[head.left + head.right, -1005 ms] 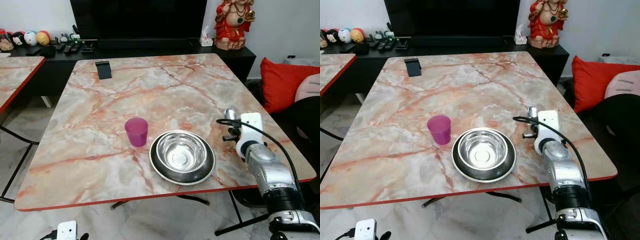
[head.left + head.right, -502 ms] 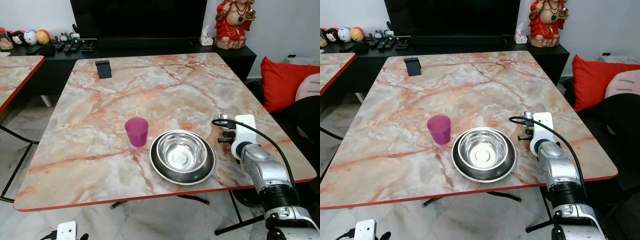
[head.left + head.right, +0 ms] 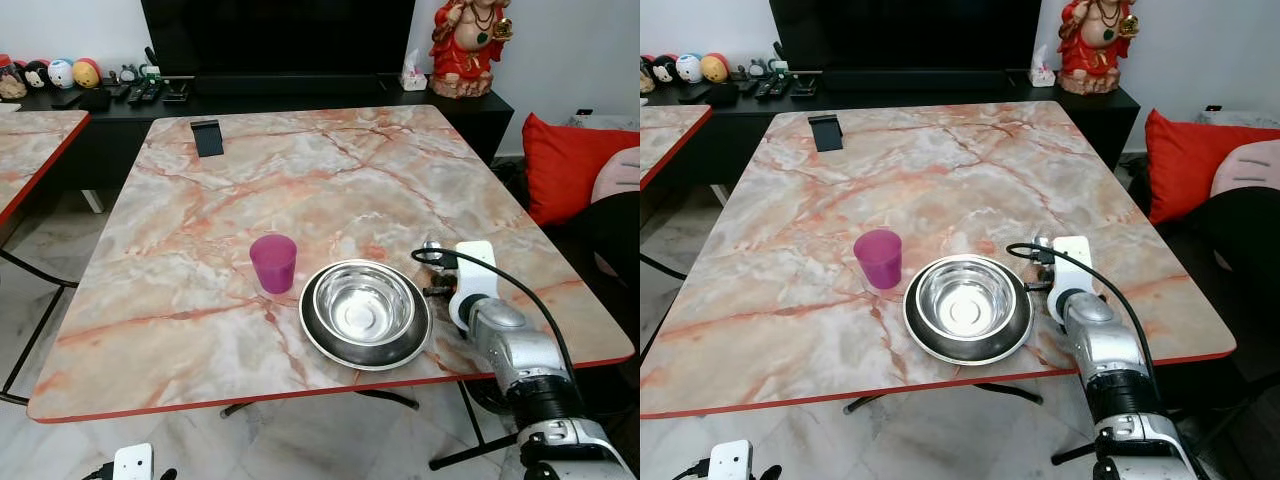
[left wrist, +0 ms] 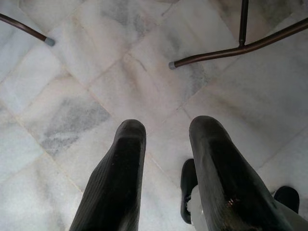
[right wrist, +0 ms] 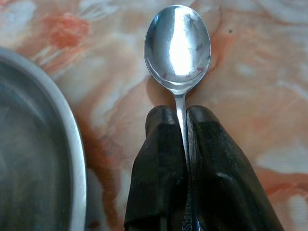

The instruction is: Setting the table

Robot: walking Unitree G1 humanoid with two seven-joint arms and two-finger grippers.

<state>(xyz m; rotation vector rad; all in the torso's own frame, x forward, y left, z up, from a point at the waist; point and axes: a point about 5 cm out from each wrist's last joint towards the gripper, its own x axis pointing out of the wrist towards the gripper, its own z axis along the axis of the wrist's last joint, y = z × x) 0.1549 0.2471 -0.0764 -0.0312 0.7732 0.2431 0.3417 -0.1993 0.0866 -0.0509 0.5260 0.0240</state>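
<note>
Right end effector (image 5: 182, 120) grips the spoon (image 5: 178, 45) by its handle, the two black fingers (image 5: 159, 159) pressed tight on either side of the thin stem, with the bowl of the spoon sticking out past the fingertips. Compared with a second ago, the right arm has drawn nearer to the robot and closer to the steel bowl (image 3: 364, 305); the spoon now sits just beside the plate (image 3: 410, 347) rim at about 2 o'clock, where before it stood well apart toward 2 o'clock. Its bowl lies low over the marble worktop (image 3: 300, 190); whether it touches the surface I cannot tell. The steel bowl rests inside the plate near the front edge of the worktop, and the purple cup (image 3: 273, 263) stands upright at about 10 o'clock from the plate, just beside it. Neither has shifted. Left end effector (image 4: 166, 139) hangs idle over the tiled floor (image 4: 72, 72), fingers narrowly apart and holding nothing.
</note>
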